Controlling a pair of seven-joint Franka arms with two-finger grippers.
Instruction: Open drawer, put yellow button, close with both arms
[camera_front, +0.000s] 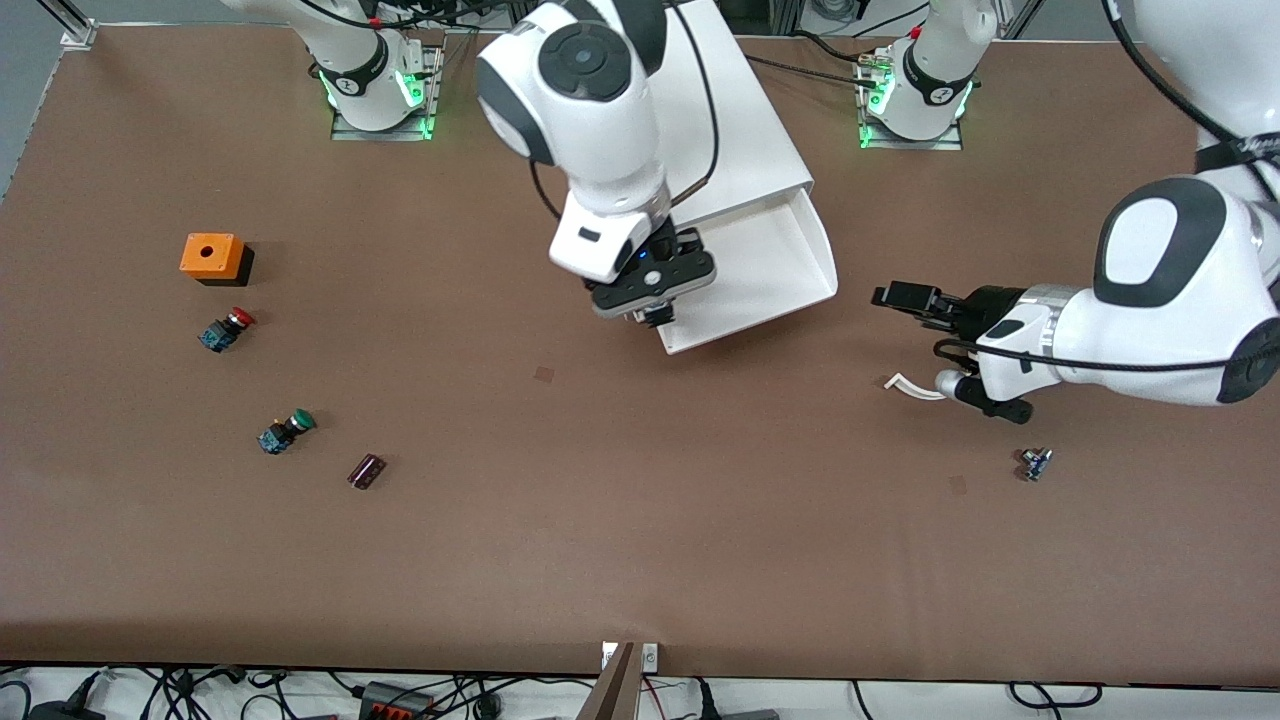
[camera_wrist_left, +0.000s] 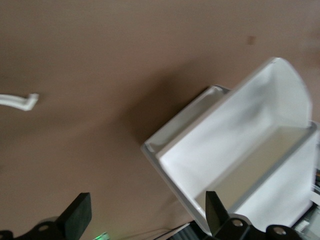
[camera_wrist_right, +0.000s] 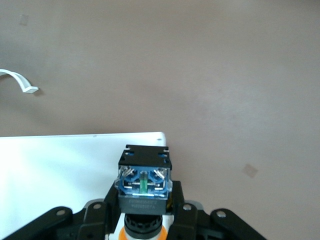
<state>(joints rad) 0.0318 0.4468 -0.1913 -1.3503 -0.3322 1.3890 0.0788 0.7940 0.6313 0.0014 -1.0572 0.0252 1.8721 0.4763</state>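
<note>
I have the brown table (camera_front: 620, 520) in front of me, and I read it like a clock face with twelve at the robots' bases. Nearest the front camera, around four o'clock, a small blue-and-black part (camera_front: 1035, 463) lies alone; around eight o'clock sit a dark cylinder (camera_front: 367, 470) and the green-capped button (camera_front: 286, 431), with the red-capped button (camera_front: 226, 330) and the orange box (camera_front: 211, 257) farther up toward ten. At three o'clock my left gripper (camera_front: 905, 297) hangs high over bare table, its fingers (camera_wrist_left: 75, 220) spread as wide as they go and holding nothing; a curved white strip (camera_front: 914, 386) lies on the table just beside it. Near the centre, my right gripper (camera_front: 655, 310) is over the front corner of the drawer (camera_front: 790, 250), which is pulled out of the white cabinet (camera_front: 735, 120) at twelve o'clock. Its fingers are clamped on the yellow button (camera_wrist_right: 144, 180), blue terminal block outermost, orange cap tucked between the fingers, above the drawer's front edge.
</note>
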